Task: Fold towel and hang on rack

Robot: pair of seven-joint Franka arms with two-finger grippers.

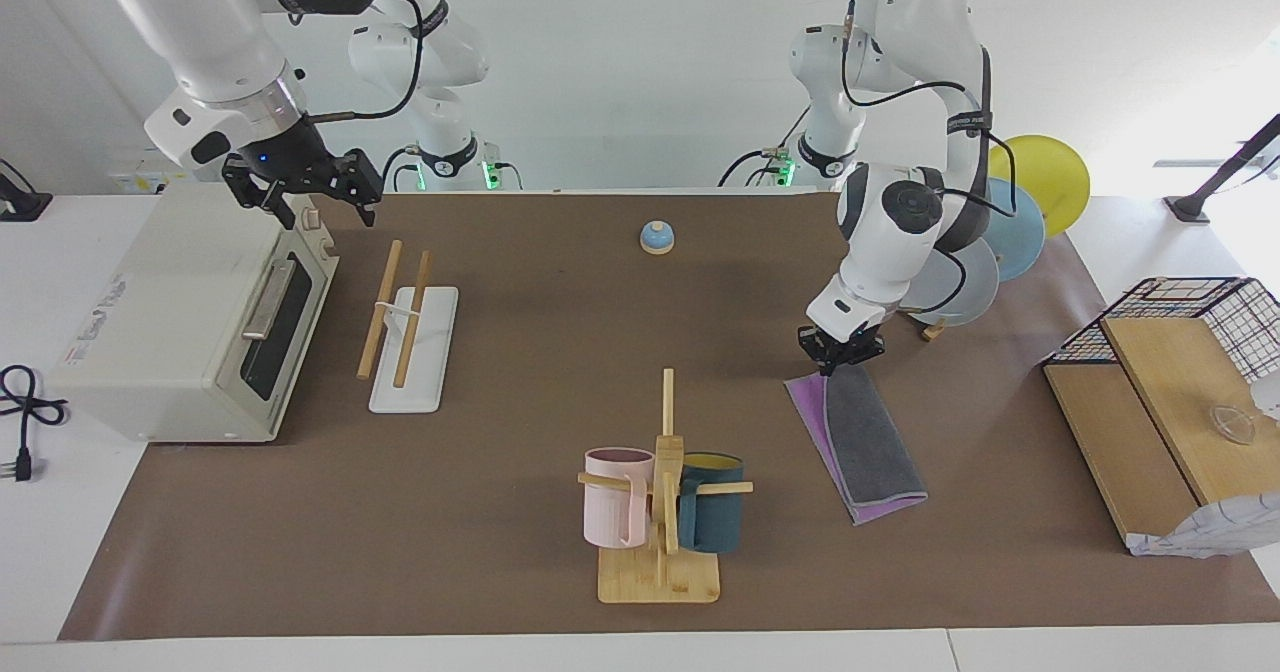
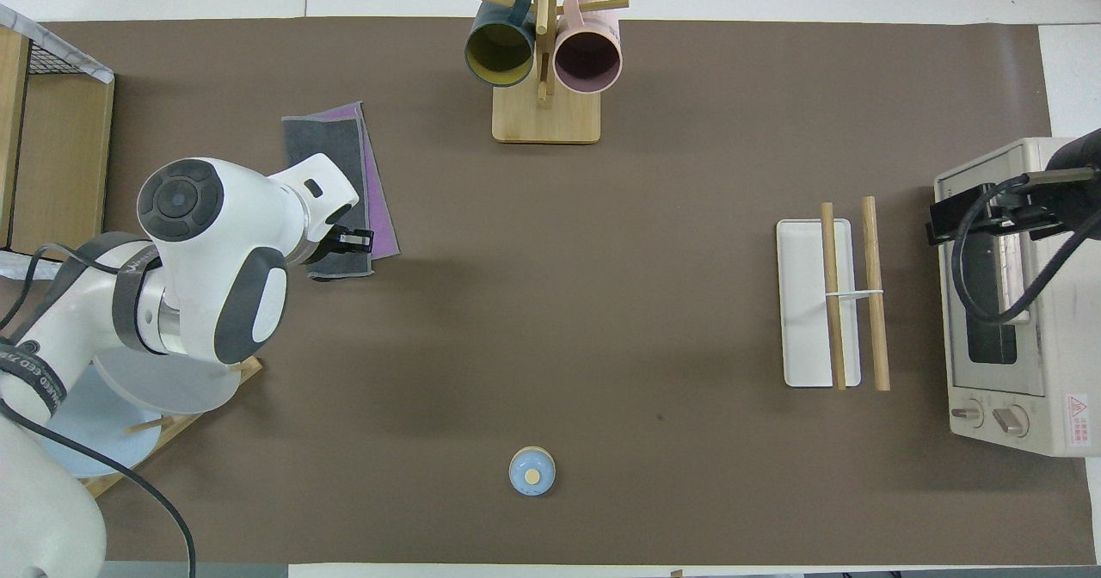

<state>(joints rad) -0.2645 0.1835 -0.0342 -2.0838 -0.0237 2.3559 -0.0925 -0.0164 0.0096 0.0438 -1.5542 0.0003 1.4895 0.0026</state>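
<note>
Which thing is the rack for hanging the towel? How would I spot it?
Find the big white toaster oven at the right arm's end of the table. In front of its door stands the rack: a flat white base with two light wooden rods held side by side. Unlike the mug stand, it has no pegs or cups.

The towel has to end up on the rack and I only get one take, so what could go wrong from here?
1. The towel is folded unevenly, a purple strip showing beside the grey flap; lifted by one corner, it may fall open.
2. The left gripper sits at the towel's corner nearest the robots; a partial grip could take one layer only.
3. The rack stands at the right arm's end, so a long carry or handover could drop it.
</note>
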